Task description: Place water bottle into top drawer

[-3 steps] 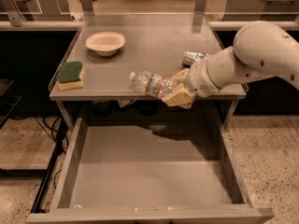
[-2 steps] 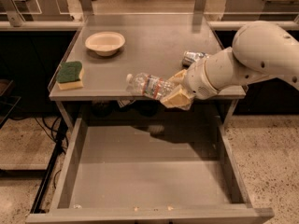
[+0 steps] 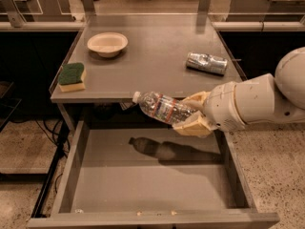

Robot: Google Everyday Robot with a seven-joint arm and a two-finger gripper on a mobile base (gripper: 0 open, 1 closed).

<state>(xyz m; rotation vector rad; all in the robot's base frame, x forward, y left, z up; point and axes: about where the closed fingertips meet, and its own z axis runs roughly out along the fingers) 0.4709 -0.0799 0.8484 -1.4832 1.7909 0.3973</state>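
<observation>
The water bottle [image 3: 162, 107] is a clear ribbed bottle with a white cap and a red and blue label. It lies tilted in the air, cap pointing left, just in front of the table edge and above the open top drawer [image 3: 147, 175]. My gripper [image 3: 193, 113] is shut on its base end, with the white arm reaching in from the right. The bottle's shadow falls on the drawer's flat grey bottom.
On the grey table [image 3: 152, 56] stand a cream bowl [image 3: 107, 44] at the back left, a green and yellow sponge [image 3: 72, 76] at the front left, and a crushed silver can [image 3: 206, 63] at the right. The drawer's front wall [image 3: 152, 218] is near the lower edge.
The gripper has carried the bottle forward, from above the table's front edge to over the open drawer.
</observation>
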